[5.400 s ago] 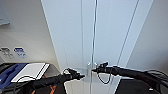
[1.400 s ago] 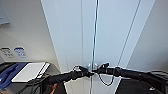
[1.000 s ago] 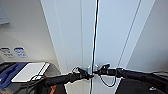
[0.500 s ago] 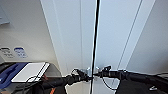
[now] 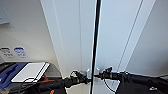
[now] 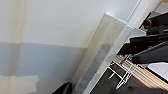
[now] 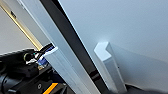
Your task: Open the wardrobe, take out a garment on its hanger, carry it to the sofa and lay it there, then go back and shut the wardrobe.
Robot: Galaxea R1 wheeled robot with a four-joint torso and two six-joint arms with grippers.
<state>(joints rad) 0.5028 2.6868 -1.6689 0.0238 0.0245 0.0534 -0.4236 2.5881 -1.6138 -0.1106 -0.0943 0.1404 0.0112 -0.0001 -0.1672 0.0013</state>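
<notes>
Wardrobe [image 5: 75, 32] directly ahead in head view: tall, white, smooth matte panelled doors with shallow recessed borders. Narrow dark vertical gap [image 5: 96, 37] between the two doors, running full visible height; doors parted only slightly.

Pair of small white handles at mid-height, one on either side of the gap: left-door handle [image 5: 88, 72], right-door handle [image 5: 97, 71]. Right wrist view: right-door handle [image 7: 108, 65] a blocky, squared white bar with a bevelled end, standing proud of the smooth door face; dark gap just beside it.

Left end effector [image 5: 83, 79], black, at the left-door handle, just left of the gap. Finger state: open. Left wrist view: left-door handle seen close, flat white with a greyish mottled strip along it; thin white wire shapes [image 6: 122, 75] visible past that handle, too small to identify.

Right end effector [image 5: 98, 75], black, at the right-door handle, just right of the gap. Contact likely but grip not resolvable; fingers open.

Left of the wardrobe, low: flat white rectangular panel [image 5: 30, 72] with rounded corners, resting on dark blue and black items. Pale wall behind, two small blue-and-white signs [image 5: 19, 52] on it.
</notes>
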